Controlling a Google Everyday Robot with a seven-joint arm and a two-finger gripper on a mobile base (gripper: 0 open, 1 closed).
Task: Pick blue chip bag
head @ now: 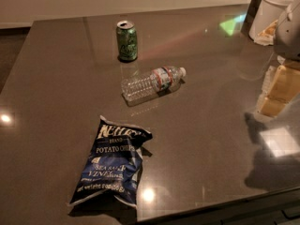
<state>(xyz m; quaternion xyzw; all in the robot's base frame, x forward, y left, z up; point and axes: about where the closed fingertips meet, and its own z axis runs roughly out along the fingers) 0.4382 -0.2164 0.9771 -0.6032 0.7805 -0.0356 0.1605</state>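
The blue chip bag (112, 165) lies flat on the dark glossy table (56, 88) near its front edge, left of centre. It is crinkled navy foil with white lettering, its top pointing away from me. My gripper (280, 92) is at the right edge of the view, above the table's right side, far to the right of the bag and a little farther back. It holds nothing that I can see.
A green can (127, 41) stands upright at the back centre. A clear plastic water bottle (152, 82) lies on its side between the can and the bag. A white container (272, 11) stands at the back right corner.
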